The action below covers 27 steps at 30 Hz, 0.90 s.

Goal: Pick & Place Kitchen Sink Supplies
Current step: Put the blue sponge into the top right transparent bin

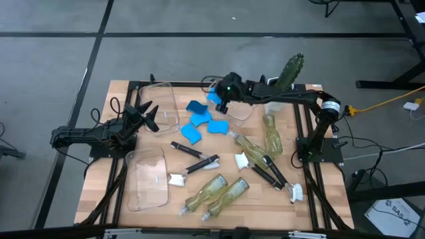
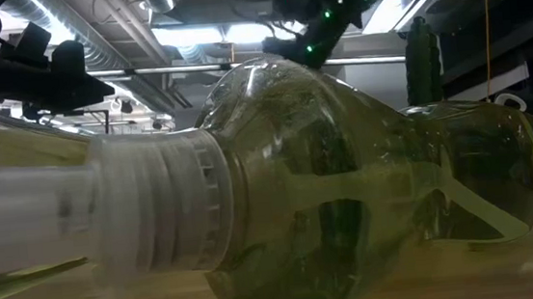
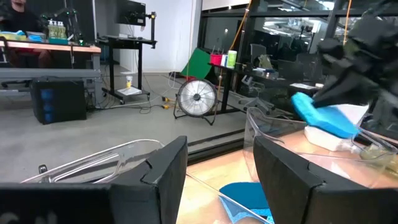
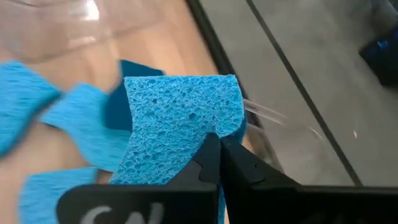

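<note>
my right fingers are pinched tight on a bright blue sponge, lifted clear of the tabletop toward twelve o'clock, seen from overhead. four more sponges lie on the wood just at seven o'clock of my grip, with soap bottles and dish brushes scattered farther toward six. a clear bin sits at nine o'clock of the held sponge, a second bin nearer the front edge. my left fingers hang parted and empty beside the rear bin. the step in hand looks like the carry: the sponge is up but not yet placed. the next move, i judge, calls for swinging it toward nine o'clock over a bin's rim, then releasing the pinch only once it hangs inside the walls.
</note>
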Tool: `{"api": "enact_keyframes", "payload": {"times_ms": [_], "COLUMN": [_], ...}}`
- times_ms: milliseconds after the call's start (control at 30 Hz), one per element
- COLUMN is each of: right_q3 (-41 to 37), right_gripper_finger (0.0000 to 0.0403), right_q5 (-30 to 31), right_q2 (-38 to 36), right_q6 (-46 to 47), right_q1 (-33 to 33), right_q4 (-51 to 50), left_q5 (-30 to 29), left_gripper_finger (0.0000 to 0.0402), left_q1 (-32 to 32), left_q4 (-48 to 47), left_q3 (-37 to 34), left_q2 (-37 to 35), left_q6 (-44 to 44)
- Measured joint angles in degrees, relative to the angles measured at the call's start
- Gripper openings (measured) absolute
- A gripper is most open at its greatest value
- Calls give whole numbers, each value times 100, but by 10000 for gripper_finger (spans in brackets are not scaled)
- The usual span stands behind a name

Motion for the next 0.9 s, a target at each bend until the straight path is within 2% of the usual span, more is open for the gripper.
{"api": "enact_keyframes", "payload": {"times_ms": [133,233,500,733,900], "right_q3": [-318,-694,-1493,-1724,-1727], "right_gripper_finger": [5,5,5,11,40], "right_q5": [-7,14,0,43,38], "right_q2": [-3,-3,-1,-1,-1], "right_q6": [359,551,731,704,533], "right_q1": [-393,-592,-696,-706,-706], "right_q4": [99,544,1206,1325,1334], "left_q5": [-2,-2,-2,-2,-2], "left_gripper_finger": [180,180,180,180,180], "left_q1": [1,-1,-1,-1,-1], "left_q4": [1,0,1,-1,1], "left_q3": [0,0,0,-2,0], "left_q2": [0,0,0,0,0], "left_q6": [0,0,0,0,0]}}
